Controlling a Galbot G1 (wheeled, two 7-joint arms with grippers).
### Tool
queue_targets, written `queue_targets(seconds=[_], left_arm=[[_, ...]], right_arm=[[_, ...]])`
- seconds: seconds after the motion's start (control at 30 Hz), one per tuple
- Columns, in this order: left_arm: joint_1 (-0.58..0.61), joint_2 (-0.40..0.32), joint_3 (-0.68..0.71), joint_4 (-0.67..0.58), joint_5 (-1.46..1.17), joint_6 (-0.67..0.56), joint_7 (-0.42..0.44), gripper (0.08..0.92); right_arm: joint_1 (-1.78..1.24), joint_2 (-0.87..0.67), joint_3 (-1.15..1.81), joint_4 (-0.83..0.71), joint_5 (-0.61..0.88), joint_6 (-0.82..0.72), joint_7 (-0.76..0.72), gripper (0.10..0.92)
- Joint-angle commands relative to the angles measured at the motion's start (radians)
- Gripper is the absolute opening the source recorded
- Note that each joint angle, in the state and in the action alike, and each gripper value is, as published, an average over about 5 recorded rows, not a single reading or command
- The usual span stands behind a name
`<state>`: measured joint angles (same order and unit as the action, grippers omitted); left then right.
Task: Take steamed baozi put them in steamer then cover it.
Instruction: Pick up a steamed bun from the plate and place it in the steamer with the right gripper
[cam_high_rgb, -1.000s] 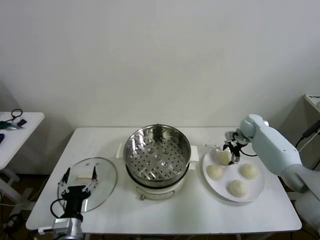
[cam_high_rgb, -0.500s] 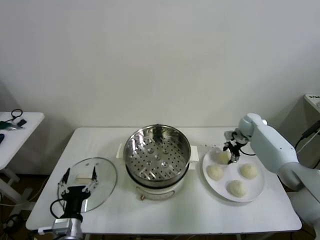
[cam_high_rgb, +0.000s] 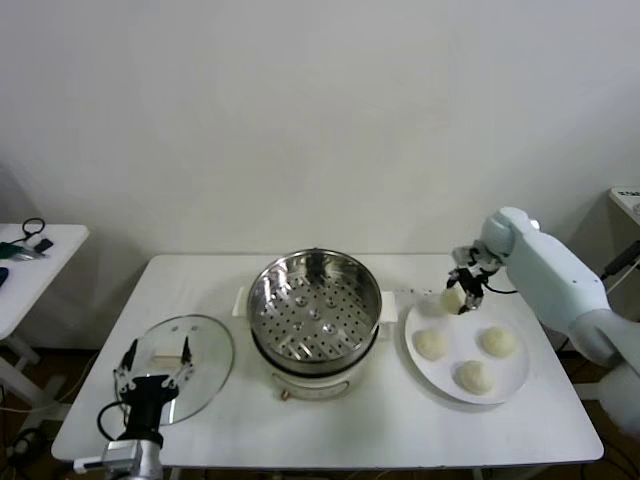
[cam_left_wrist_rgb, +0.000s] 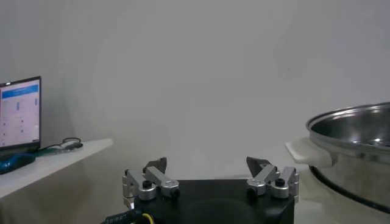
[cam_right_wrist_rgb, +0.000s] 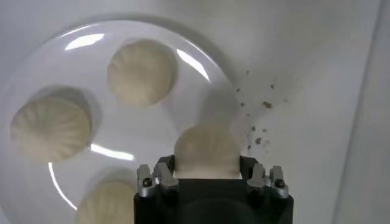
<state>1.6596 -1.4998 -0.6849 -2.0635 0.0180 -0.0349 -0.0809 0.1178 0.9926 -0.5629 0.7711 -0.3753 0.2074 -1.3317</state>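
Head view, white table (cam_high_rgb: 330, 420), pale wall (cam_high_rgb: 300, 110)

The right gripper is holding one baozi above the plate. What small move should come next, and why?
Probably carry it sideways toward the steamer. The right gripper is shut on a baozi, lifted clear of the plate, where three remain. The steamer's tray shows no buns and its cover lies aside.
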Motion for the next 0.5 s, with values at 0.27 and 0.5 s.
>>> queue_targets(seconds=[0.27,0.5], left_arm=[[0.008,-0.004,0.007,-0.003,-0.003,0.014,-0.006,0.823],[0.015,-0.004,0.012,-0.005,0.013,0.037,0.009,0.823]], right_arm=[[0.389,0.062,-0.370,0.263,0.246,0.146,-0.050,0.687],[0.438,0.220,-0.410,0.296,0.184,0.258,-0.049,0.687]])
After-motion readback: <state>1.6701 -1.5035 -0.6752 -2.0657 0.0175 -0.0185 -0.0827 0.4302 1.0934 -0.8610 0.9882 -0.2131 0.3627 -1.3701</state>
